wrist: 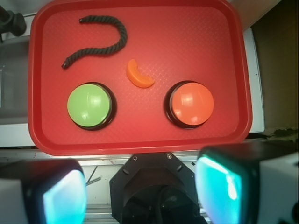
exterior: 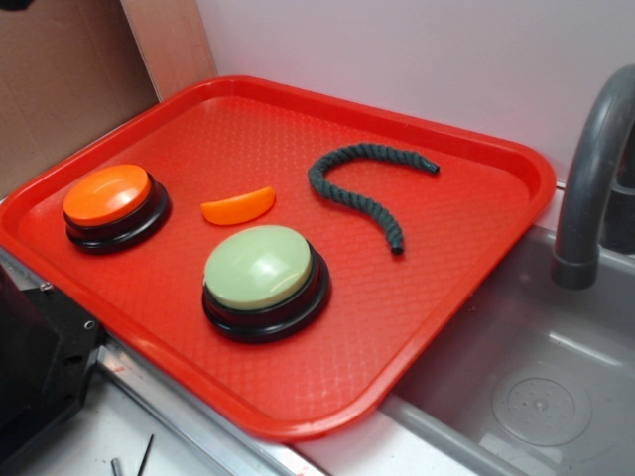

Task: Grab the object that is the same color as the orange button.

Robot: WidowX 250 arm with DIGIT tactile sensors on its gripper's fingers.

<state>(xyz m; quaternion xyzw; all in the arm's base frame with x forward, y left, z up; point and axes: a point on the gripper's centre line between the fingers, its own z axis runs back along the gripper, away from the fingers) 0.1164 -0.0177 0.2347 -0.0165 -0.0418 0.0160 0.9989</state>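
A red plastic tray [exterior: 466,258] with a textured floor and raised rim holds four things. The orange crescent [exterior: 238,206], a small smooth wedge, lies flat on the tray floor between the two buttons and touches neither. In the exterior view the orange button [exterior: 107,194], a domed cap on a black round base, sits to the crescent's left near the tray's edge, and the larger pale green button [exterior: 258,266] on its own black base sits just below and right of the crescent. A dark green twisted rope [exterior: 359,188] lies curled in a hook shape on the far right part of the tray, apart from the rest. Beside the tray, to the right, there is a grey sink basin [exterior: 536,397] with a grey faucet [exterior: 590,178] arching over it. The wrist view looks straight down on the whole tray from well above, so the crescent [wrist: 139,74] shows near the middle, the orange button [wrist: 191,103] to its lower right, the green button [wrist: 90,105] to its lower left and the rope [wrist: 98,41] up at the top left. The gripper [wrist: 142,191] hangs high over the tray's near edge, its two fingers [wrist: 219,186] spread wide at the bottom of that view and holding nothing.
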